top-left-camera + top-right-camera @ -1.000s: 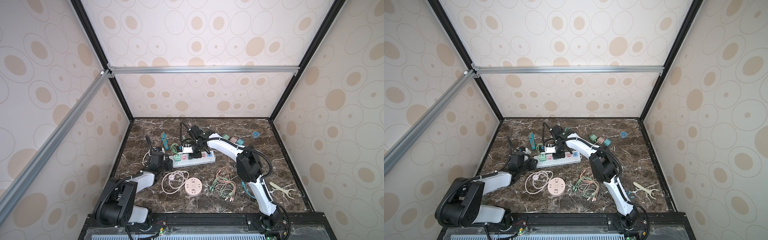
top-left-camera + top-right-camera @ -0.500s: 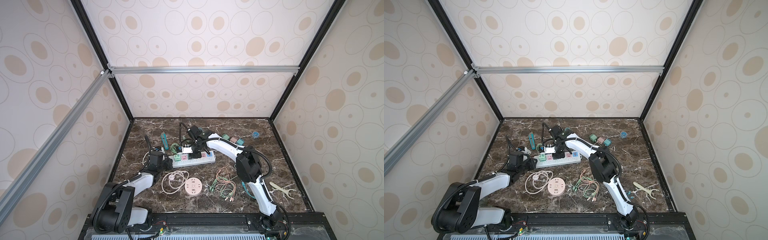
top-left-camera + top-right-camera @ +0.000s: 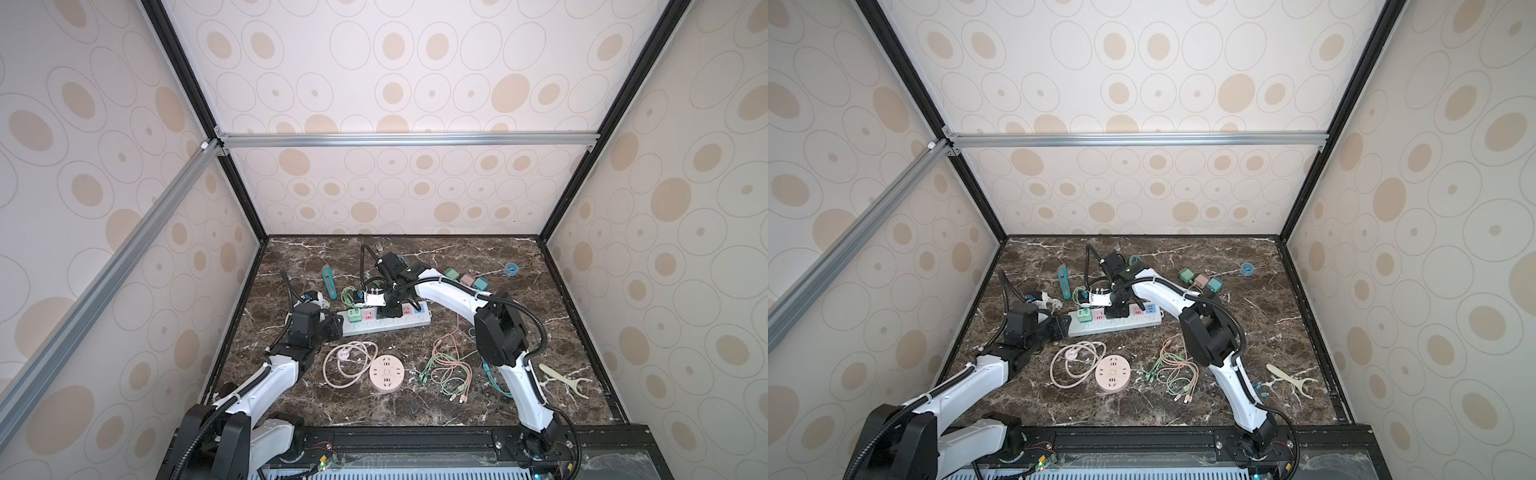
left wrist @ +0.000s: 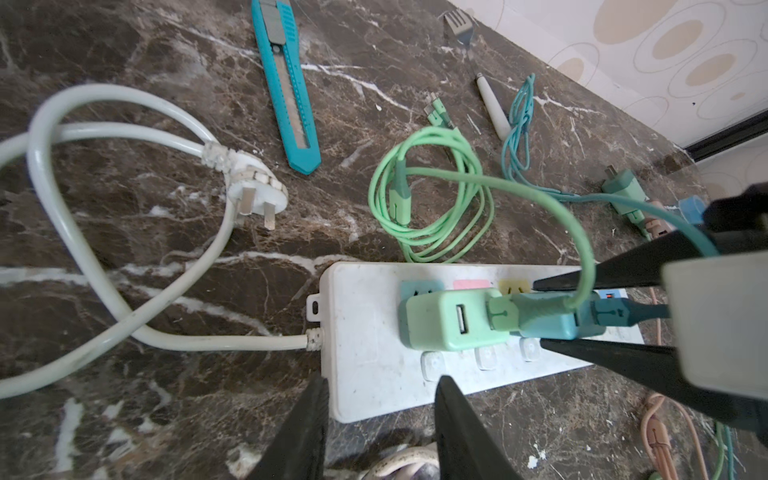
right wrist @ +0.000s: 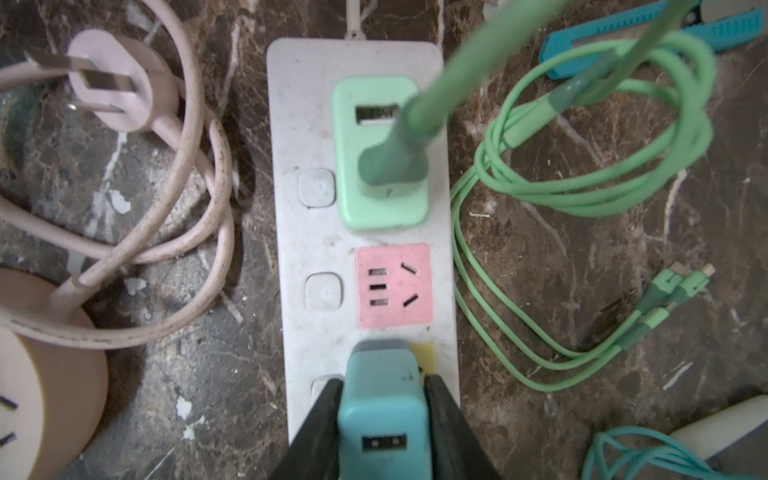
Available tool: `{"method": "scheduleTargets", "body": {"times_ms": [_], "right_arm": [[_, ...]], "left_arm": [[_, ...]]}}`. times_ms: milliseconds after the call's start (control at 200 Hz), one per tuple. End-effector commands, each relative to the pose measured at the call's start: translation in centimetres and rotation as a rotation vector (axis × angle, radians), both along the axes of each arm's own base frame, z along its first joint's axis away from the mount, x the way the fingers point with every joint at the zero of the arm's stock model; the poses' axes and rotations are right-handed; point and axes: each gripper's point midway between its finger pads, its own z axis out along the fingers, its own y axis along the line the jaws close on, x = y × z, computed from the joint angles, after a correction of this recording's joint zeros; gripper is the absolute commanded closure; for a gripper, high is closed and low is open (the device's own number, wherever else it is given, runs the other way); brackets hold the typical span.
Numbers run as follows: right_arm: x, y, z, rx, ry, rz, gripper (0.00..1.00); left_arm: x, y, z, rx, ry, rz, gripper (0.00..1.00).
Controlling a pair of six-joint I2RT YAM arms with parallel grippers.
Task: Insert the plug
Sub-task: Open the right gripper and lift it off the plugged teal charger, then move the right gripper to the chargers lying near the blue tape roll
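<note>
A white power strip point(image 3: 374, 328) point(image 3: 1121, 327) lies mid-table. A teal plug point(image 5: 382, 415) point(image 4: 552, 324) stands on the strip over its yellow socket point(image 5: 428, 358), next to the free pink socket point(image 5: 394, 286). My right gripper point(image 5: 384, 382) point(image 3: 388, 311) point(image 3: 1116, 309) is shut on the teal plug, a finger against each side. A green charger point(image 5: 374, 199) point(image 4: 440, 324) with its green cable sits in the end socket. My left gripper point(image 4: 382, 380) point(image 3: 334, 326) point(image 3: 1061, 326) stands open, straddling the strip's corner at the cord end.
The strip's white cord and plug point(image 4: 257, 187) loop to the left. A pink round socket point(image 3: 387, 372) with its pink cord point(image 3: 345, 361) lies in front. A teal cutter point(image 3: 328, 282), loose cables point(image 3: 449, 365), small cubes point(image 3: 465, 279) and a tape roll point(image 3: 511, 269) are scattered around.
The left arm has shifted slightly at the strip's cord end. The right gripper stays over the strip with the teal plug.
</note>
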Motion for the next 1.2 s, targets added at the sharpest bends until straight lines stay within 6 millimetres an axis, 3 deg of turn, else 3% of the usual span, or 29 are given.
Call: {"method": "scheduleTargets", "body": {"times_ms": [0,195,220,260,295,560,975,1100,1195], "right_arm": [[-0.2,-0.2,1.6,0.024,0.002,-0.027,0.6],[-0.3,-0.3,3.0,0.052,0.001,-0.054,0.51],[-0.4,-0.3,3.3,0.057,-0.002,-0.054,0.43],[-0.5,-0.3,3.6,0.066,-0.003,-0.059,0.41],[-0.6,-0.3,4.0,0.076,-0.006,-0.059,0.33],[-1.5,-1.5,6.6,0.154,0.012,-0.112,0.32],[-2.8,-7.6,9.7,0.322,0.034,-0.332,0.33],[-1.5,-10.0,10.9,0.382,-0.004,-0.48,0.33],[0.7,-12.8,11.5,0.415,-0.05,-0.664,0.33]], "left_arm": [[-0.1,0.6,0.6,0.015,0.007,0.017,0.55],[-0.2,0.7,1.3,0.021,0.001,0.017,0.51],[-0.2,0.7,1.4,0.021,-0.001,0.018,0.5],[-0.2,0.7,1.5,0.021,-0.003,0.018,0.5],[-0.2,0.7,1.6,0.021,-0.005,0.02,0.49],[0.0,0.7,2.4,0.023,-0.02,0.015,0.46],[0.4,0.5,5.6,0.038,-0.092,-0.014,0.3],[0.3,0.3,6.5,0.047,-0.122,-0.035,0.26],[0.2,0.3,7.1,0.049,-0.143,-0.043,0.26]]}}
